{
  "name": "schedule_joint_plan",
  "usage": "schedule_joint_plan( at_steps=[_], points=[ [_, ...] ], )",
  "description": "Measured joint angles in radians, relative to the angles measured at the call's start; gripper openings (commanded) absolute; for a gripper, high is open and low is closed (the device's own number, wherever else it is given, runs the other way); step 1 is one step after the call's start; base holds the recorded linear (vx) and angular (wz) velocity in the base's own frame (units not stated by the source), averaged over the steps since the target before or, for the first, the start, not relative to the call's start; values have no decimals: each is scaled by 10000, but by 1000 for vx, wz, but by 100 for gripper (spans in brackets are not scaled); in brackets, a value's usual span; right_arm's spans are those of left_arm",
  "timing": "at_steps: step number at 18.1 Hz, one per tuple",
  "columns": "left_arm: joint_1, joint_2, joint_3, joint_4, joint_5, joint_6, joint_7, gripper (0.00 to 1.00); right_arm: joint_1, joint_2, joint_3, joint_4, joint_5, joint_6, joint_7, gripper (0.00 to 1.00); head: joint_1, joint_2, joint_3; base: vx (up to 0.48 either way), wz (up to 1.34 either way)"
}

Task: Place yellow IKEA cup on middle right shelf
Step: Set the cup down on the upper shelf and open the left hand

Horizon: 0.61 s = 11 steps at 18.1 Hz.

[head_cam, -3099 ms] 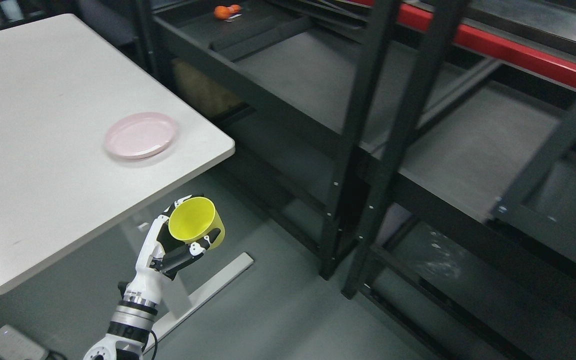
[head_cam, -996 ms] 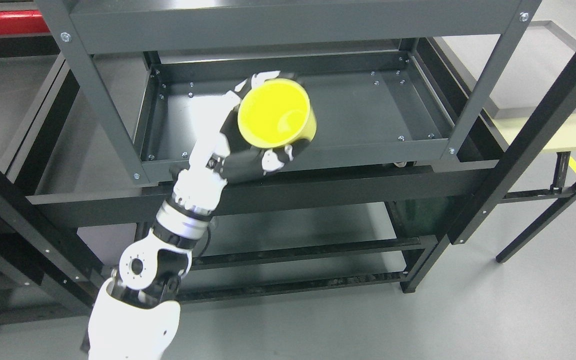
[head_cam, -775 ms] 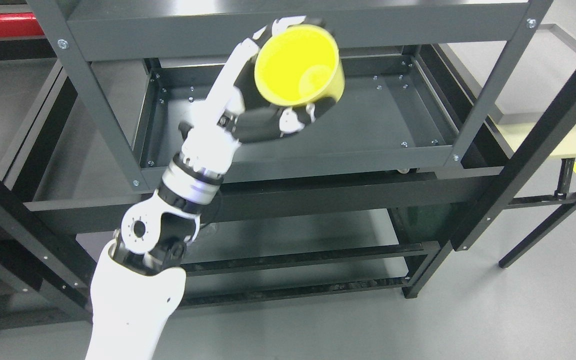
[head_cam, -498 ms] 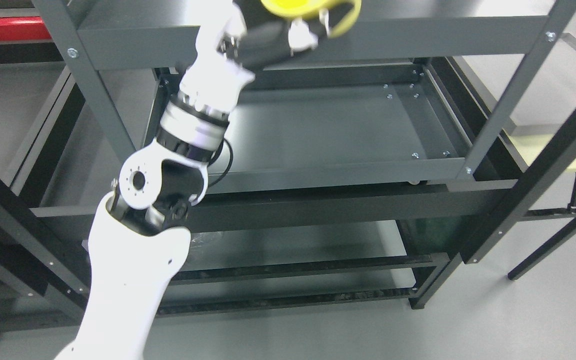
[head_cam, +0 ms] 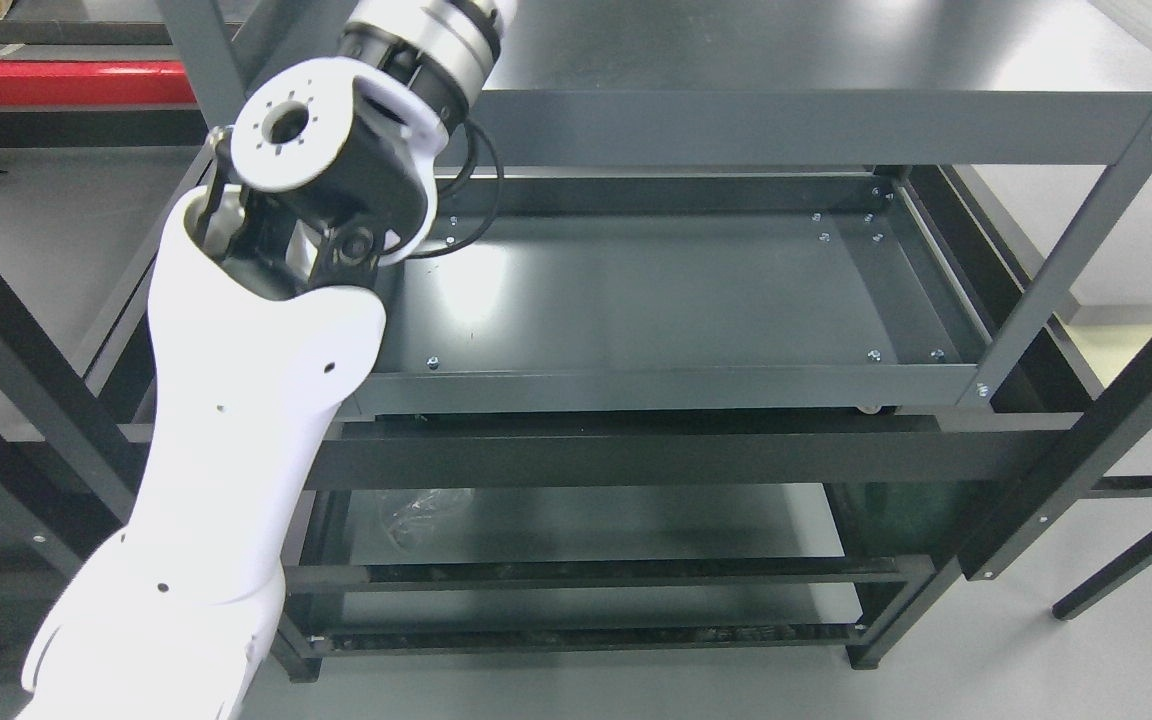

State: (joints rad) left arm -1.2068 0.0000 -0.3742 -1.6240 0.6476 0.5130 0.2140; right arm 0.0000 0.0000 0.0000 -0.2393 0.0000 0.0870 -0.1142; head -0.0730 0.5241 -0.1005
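The hand itself is not shown: the left arm rises from the lower left and leaves the picture at the top edge past its wrist, so whether the fingers are apart or clamped cannot be told, and the yellow cup is likewise out of sight. The placement is judged to be under way on a level above the frame. The cup should be lowered upright, flat onto the shelf surface, and released only once it is seated. The grey shelf tray below lies bare, with a raised rim. The crossbeam and the uprights stand close to the forearm and could be struck during withdrawal
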Motion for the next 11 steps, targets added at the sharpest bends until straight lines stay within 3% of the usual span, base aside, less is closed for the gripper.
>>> schedule_joint_plan(
  at_steps=[5, 11],
  points=[
    [-629, 0, -28, 1301, 551, 698, 25, 4, 1, 0, 0, -1, 0, 49, 12, 99, 0, 0, 0, -4, -44],
    [-904, 0, -71, 2695, 755, 907, -71, 29, 1, 0, 0, 0, 0, 69, 5, 99, 0, 0, 0, -3, 8]
  ],
)
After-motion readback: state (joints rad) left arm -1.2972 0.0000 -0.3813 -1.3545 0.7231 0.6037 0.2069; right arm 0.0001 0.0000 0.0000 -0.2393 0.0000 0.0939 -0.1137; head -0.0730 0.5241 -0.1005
